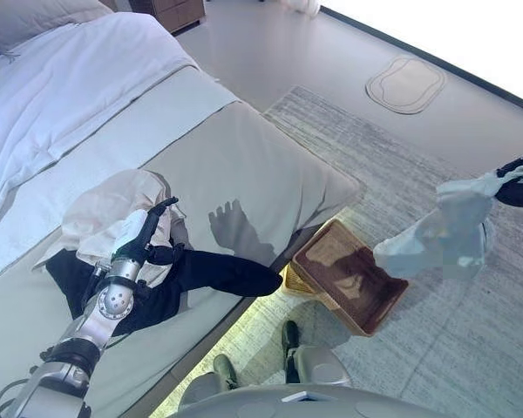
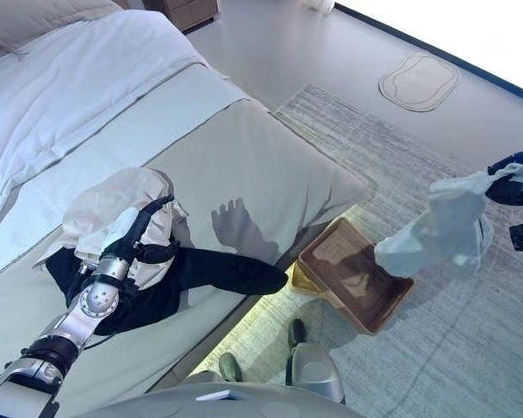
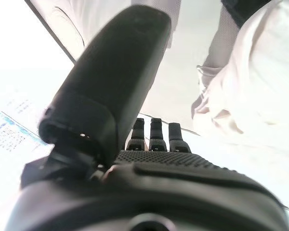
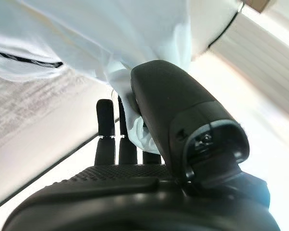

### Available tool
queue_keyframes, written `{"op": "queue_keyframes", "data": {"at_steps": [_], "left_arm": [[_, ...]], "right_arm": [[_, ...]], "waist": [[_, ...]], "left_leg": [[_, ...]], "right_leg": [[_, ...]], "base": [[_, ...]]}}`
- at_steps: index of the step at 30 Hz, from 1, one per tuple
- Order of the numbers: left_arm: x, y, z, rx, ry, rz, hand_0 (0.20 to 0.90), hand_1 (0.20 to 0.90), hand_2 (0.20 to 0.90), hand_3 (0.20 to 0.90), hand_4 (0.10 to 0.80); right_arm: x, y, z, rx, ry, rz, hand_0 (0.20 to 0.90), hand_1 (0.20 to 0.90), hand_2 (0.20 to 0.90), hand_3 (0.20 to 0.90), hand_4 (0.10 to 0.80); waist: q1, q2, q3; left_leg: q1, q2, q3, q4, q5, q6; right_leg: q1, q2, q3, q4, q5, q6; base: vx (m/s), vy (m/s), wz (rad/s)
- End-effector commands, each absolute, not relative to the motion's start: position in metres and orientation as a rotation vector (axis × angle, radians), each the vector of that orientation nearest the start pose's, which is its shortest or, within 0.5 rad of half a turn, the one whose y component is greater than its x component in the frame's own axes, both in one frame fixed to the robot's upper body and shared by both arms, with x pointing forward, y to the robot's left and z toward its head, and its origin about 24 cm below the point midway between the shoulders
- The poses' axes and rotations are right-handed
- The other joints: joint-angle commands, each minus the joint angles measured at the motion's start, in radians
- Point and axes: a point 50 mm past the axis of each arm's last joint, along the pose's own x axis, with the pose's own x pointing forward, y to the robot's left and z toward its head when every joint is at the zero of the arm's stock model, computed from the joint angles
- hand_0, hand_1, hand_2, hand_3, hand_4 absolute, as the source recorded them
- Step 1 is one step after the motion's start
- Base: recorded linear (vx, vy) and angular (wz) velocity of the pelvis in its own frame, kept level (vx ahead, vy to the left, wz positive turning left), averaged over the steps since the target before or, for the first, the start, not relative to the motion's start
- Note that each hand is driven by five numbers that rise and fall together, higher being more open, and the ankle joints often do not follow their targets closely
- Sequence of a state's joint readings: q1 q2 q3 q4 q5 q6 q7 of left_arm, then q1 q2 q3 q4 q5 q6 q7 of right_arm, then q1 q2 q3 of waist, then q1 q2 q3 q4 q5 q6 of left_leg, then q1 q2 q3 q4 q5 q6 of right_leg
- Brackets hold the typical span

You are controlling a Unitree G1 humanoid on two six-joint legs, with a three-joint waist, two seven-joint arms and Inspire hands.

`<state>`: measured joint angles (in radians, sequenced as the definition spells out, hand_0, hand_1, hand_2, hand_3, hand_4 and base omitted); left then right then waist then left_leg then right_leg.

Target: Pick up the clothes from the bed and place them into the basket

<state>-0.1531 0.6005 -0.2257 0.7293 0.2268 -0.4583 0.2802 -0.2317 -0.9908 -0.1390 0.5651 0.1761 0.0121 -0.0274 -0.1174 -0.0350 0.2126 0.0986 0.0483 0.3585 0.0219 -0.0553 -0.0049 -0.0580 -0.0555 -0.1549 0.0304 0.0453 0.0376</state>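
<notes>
One pale garment point(image 1: 444, 231) hangs pinched in the right hand point(image 1: 520, 181) above the rug, just beside the empty brown basket point(image 1: 349, 277). Left on the bed point(image 1: 244, 157), near its edge: a cream garment point(image 1: 105, 209) and a dark one point(image 1: 218, 272), where the left hand point(image 1: 148, 231) hovers, fingers relaxed. Open floor surrounds the basket.

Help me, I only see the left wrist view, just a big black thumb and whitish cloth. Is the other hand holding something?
Observer: Yes. The right hand pinches a pale blue garment, hanging in the air.
Operator: Is it over the basket?
Observer: Nearly. It hangs by the right rim of the brown basket, which sits on the rug.
Operator: What's left on the bed?
Observer: A cream garment and a dark garment, with the left hand open over them.
</notes>
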Motion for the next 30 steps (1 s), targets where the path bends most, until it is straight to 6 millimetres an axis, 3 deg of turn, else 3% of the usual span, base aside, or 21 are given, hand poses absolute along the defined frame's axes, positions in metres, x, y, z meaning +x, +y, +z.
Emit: {"op": "queue_keyframes", "data": {"at_steps": [1,12,30], "left_arm": [[0.26,0.284,0.02,0.836,-0.052,0.106,0.9,0.9,0.9,0.9,0.8],[0.261,0.281,0.019,0.822,-0.044,0.084,0.9,0.9,0.9,0.9,0.8],[0.262,0.277,0.021,0.807,-0.047,0.045,0.9,0.9,0.9,0.9,0.8]], "right_arm": [[0.278,-0.403,0.193,-0.729,-0.043,-0.48,0.3,0.3,0.3,0.2,0.1],[0.285,-0.405,0.148,-0.664,0.172,-0.423,0.3,0.3,0.3,0.2,0.1],[0.276,-0.404,0.084,-0.593,0.397,-0.418,0.3,0.3,0.3,0.2,0.1]], "waist": [[0.027,-0.011,-0.113],[0.043,0.0,-0.112],[0.055,0.059,-0.08]], "left_leg": [[-0.018,-0.014,-0.077,0.031,-0.049,-0.013],[-0.001,-0.008,-0.067,0.011,-0.038,-0.021],[-0.006,-0.004,-0.064,-0.006,-0.025,-0.029]], "right_leg": [[0.03,-0.02,0.009,0.052,-0.062,0.053],[0.054,-0.015,-0.009,0.016,-0.051,0.051],[0.05,-0.026,-0.03,-0.008,-0.04,0.053]], "base": [[-0.037,-0.046,0.04],[-0.026,-0.05,0.07],[-0.011,-0.035,0.04]]}}
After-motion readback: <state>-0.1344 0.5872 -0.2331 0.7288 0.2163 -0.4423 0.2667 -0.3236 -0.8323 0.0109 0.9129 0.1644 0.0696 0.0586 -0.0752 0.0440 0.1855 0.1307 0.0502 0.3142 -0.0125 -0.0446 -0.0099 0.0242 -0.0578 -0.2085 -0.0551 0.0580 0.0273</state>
